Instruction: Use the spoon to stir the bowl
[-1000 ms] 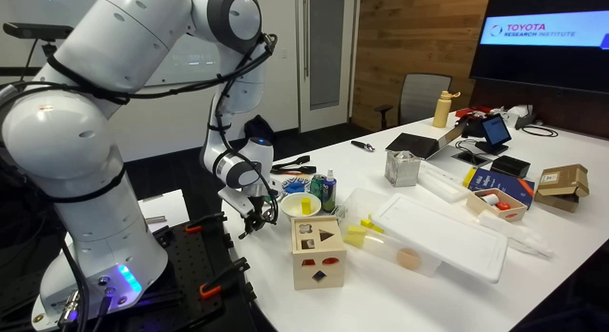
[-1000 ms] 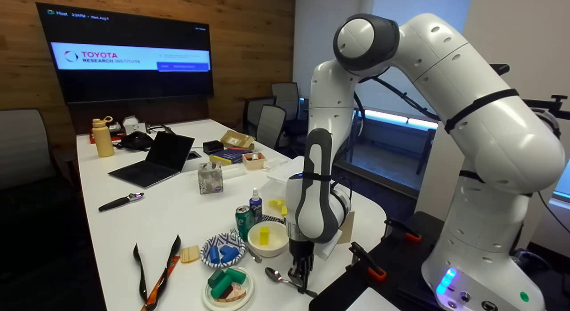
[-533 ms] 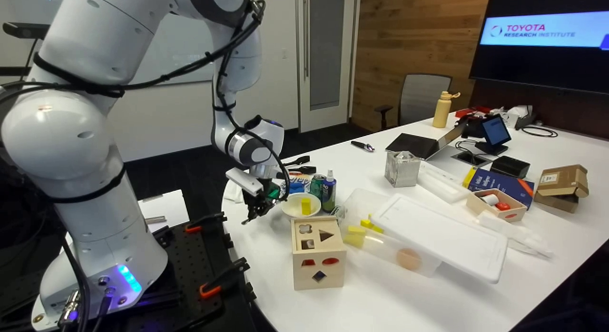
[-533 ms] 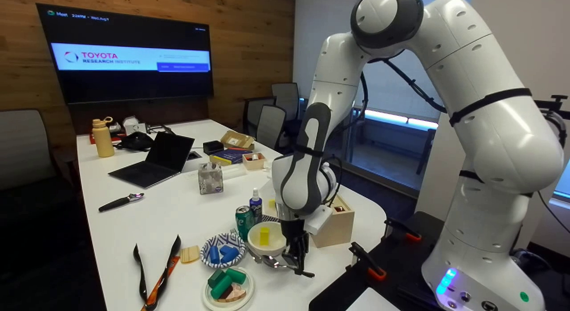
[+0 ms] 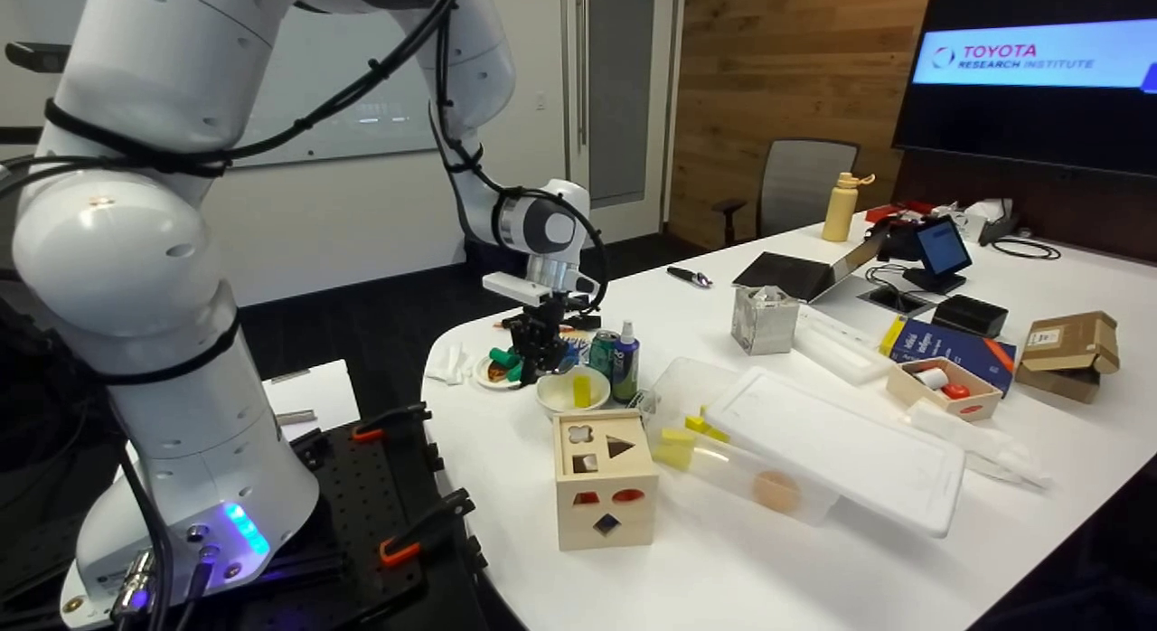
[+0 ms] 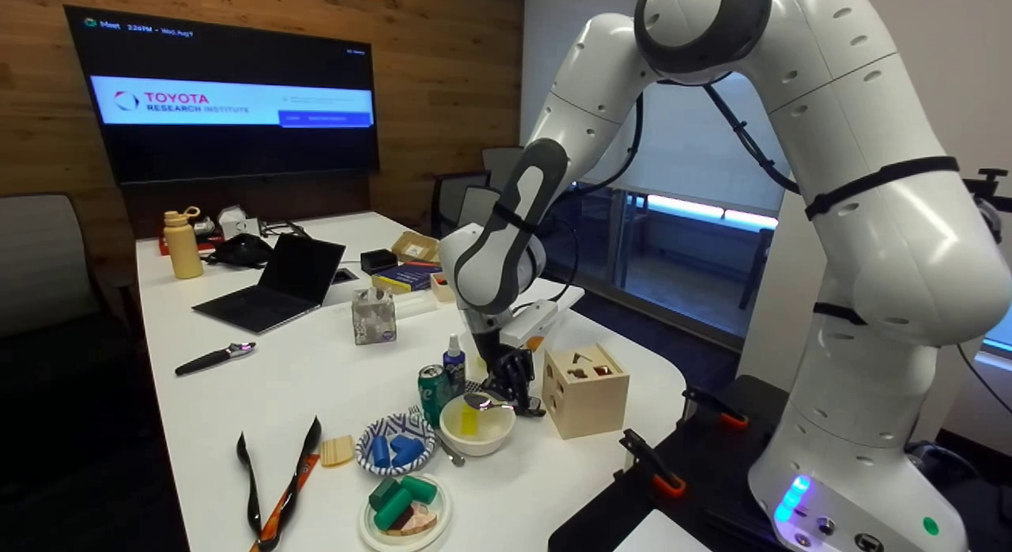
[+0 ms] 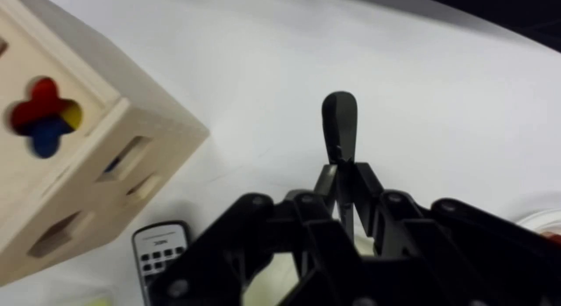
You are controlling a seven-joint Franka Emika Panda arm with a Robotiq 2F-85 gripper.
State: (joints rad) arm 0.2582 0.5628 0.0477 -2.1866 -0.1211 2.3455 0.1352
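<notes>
Step in hand (my reading): grasp done; positioning the spoon (image 6: 480,402) over the bowl (image 6: 481,448). Stirring not yet begun.

Claw (image 7: 346,183): clamped on the spoon's dark handle, a pad on either side; in the wrist view the handle end juts out past the grip, away from the bowl.

Spoon lies roughly level in an exterior view, its head in line with the far part of the bowl and covering the top of the yellow block (image 6: 469,427). Appears to hang above the rim; no contact visible, exact height cannot be told.

Bowl: upright on the worktop (image 6: 316,386), block inside it. Can (image 6: 434,398) just beside the bowl, touching or not unclear; spray bottle (image 6: 455,368) near it. Wooden shape box (image 6: 587,390) near the bowl but apart, on the side away from the can.

Next move: pitch the spoon head down, lower it inside the bowl beside the block, then make small circles within the wall. Lowering it flat would probably land handle or claw on the rim first. Risks: thin handle may swivel in the grip if the head shoves the block; bowl may slide toward the can.
</notes>
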